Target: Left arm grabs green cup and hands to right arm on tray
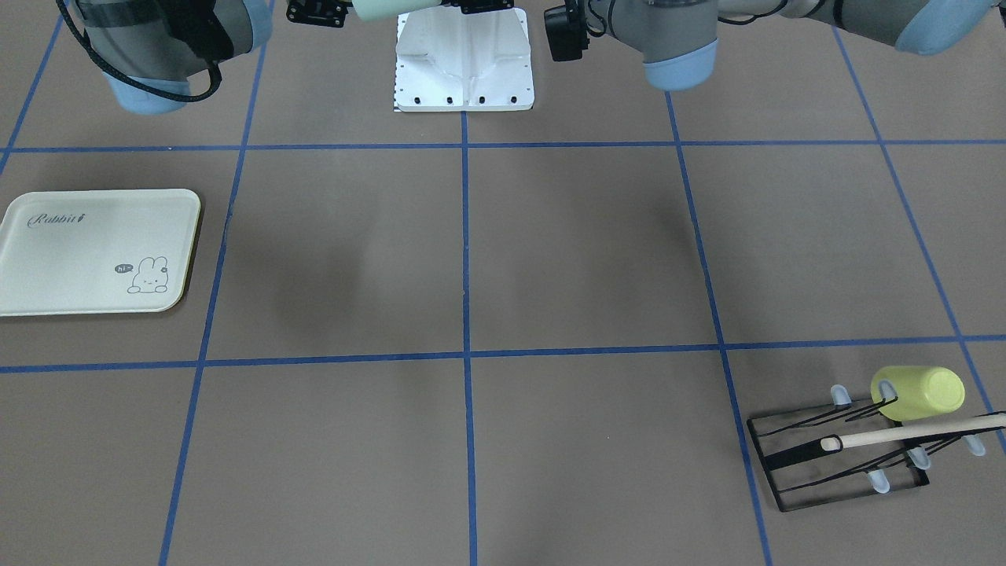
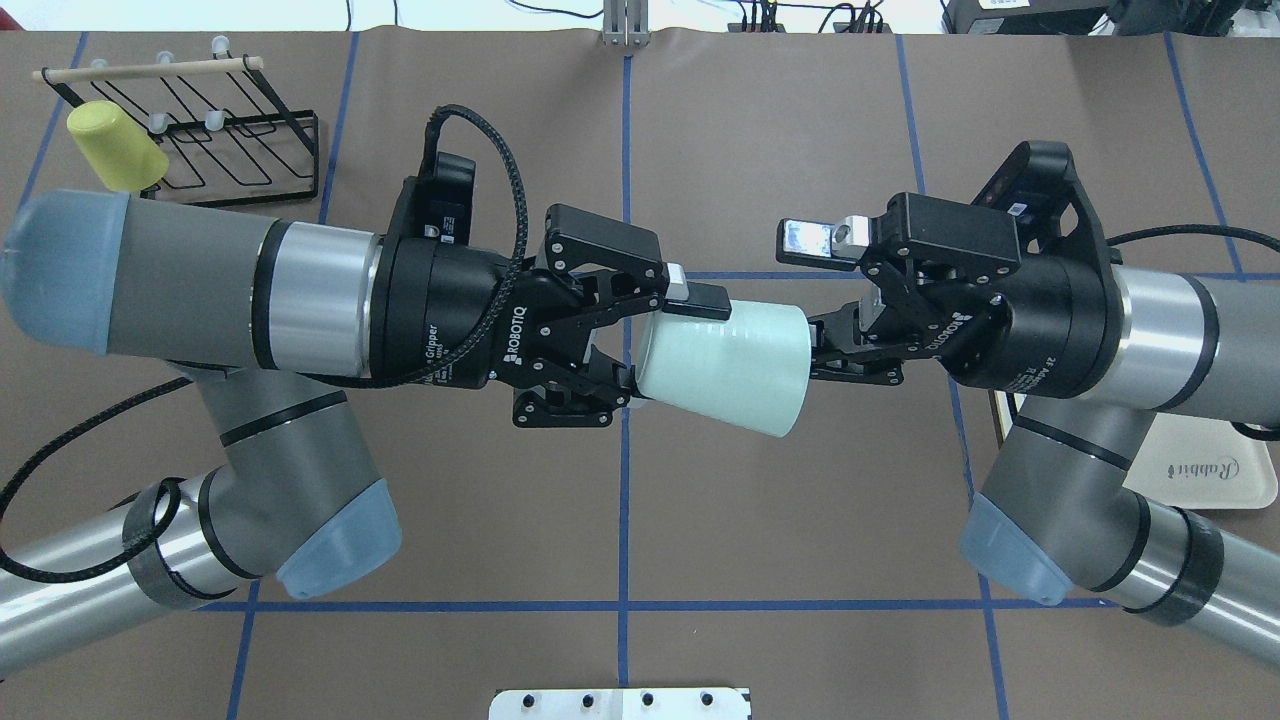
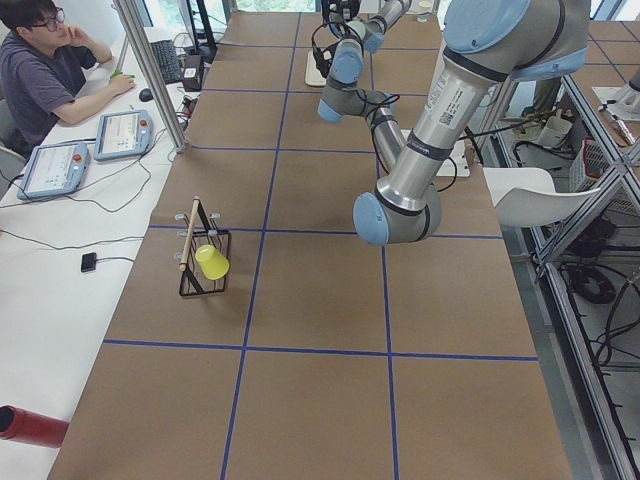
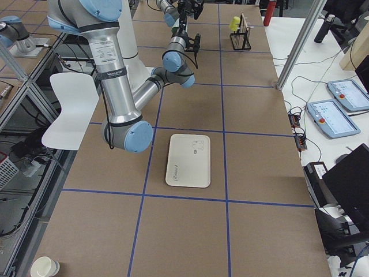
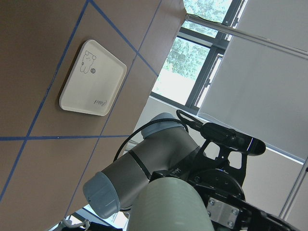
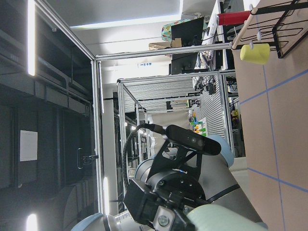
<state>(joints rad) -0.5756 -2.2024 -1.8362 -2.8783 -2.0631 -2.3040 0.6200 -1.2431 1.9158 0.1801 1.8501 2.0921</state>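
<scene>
Hand-over step: left arm (image 2: 200, 290) jaws pinch green cup (image 2: 725, 365) by its narrow end. Right arm (image 2: 1170, 330) jaws are spread at the rim end. Next they should clamp before left releases.

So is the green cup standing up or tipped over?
Tipped sideways: the green cup hangs level in mid-air, narrow bottom in the left gripper, wide mouth facing the right gripper.

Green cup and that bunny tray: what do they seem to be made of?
The green cup looks like plastic: a smooth, opaque, pale mint wall with a soft, even sheen. The tray is probably plastic or melamine, though the look leaves it open: cream, semi-matte, with moulded rounded corners, a raised rim and a printed drawing.
</scene>
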